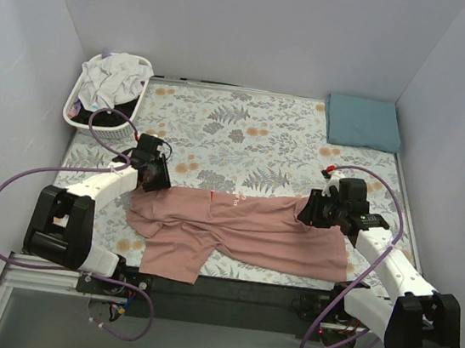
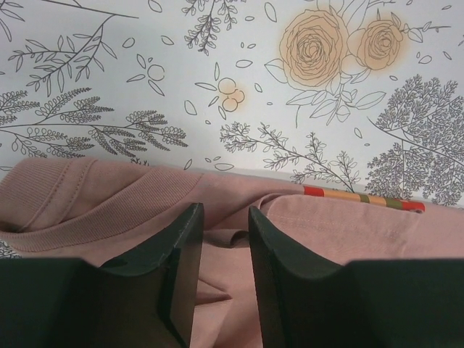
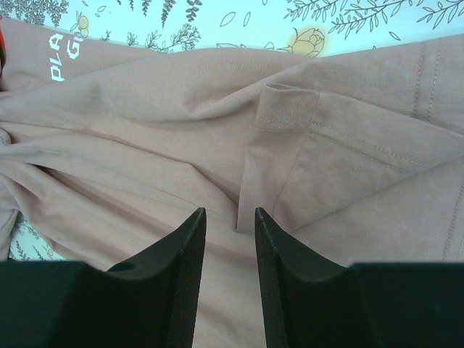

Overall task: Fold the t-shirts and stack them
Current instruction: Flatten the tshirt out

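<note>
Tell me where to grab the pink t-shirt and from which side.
Probably the ribbed collar of the pink t-shirt, at its left end. Come down from above, on the left arm's side: the band is thick, lies flat and exposed against the floral cloth.

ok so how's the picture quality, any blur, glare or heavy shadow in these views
Top external: even, soft light, no glare, sharp throughout; the pink t-shirt casts barely any shadow. Left wrist: the floral cloth is crisp, while the left fingers at the bottom are dark and slightly soft. Right wrist: the shirt's creases are sharp with gentle shading, no glare; the right fingers are also dark.
</note>
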You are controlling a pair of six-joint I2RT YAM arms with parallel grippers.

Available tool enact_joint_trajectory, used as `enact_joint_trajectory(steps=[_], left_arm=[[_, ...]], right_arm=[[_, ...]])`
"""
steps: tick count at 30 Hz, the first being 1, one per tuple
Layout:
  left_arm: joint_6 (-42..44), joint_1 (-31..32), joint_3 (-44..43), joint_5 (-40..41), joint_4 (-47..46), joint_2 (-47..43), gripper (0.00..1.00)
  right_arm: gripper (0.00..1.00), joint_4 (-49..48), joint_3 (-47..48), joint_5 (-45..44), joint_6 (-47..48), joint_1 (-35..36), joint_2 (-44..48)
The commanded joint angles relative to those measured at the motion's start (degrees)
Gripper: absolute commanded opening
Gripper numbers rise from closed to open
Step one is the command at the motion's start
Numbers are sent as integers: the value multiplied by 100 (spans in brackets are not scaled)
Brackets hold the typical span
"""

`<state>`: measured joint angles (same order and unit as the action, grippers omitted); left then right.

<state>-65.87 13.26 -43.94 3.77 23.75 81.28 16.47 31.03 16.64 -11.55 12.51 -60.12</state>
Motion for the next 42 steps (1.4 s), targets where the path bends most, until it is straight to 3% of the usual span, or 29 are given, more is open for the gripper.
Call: enact_joint_trajectory(steps=[1,13,31,35,36,37,42], left_arm=[[56,19,17,-69,-63,-288,31],[232,10,96,-755,-213,-446,31],[329,19,149,-280,-151,-86,31],[346,10,132,-324,-160,-68,21],[355,10,123,-342,-160,-77,5],[373,19,114,-351,-160,-85,0],[338,19,-88,-342,-63,-235,0]], right_arm=[[40,-74,193,41,83,23,-26],[40,-21,272,76,101,14,-53],[40,-3,264,111,74,14,-88],[40,-3,281,24,65,23,-79],[40,-3,272,-29,57,23,-79],[40,-3,299,-99,65,23,-79],[41,207,527,-1303,-119,23,-97]])
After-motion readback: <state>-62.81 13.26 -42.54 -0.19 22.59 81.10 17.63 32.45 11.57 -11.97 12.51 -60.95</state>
